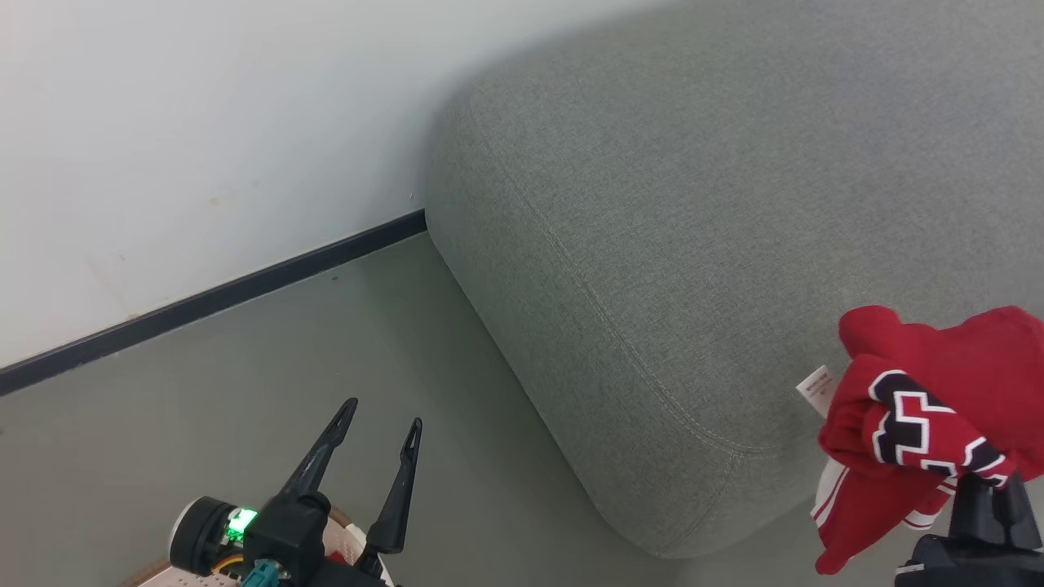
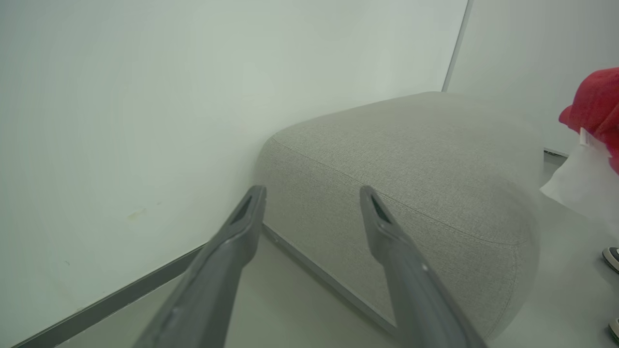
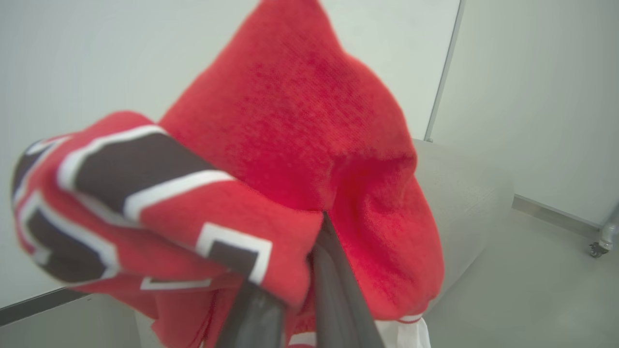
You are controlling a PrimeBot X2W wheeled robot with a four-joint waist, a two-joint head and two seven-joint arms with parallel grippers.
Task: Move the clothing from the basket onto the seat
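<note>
the clothing (image 1: 922, 408) hangs bunched in the air at the near rounded edge of the seat (image 1: 693, 204), its lower folds and white trim drooping beside the seat wall toward the floor (image 1: 245, 367). the right fingers (image 3: 333, 280) are clenched on the bunch. the left fingers (image 1: 400, 481) are spread, holding nothing, near the basket (image 1: 351, 540). if you release here, expect the garment to slide off the curved edge onto the floor. a loosely pinched fold may also slip free in transit.
</note>
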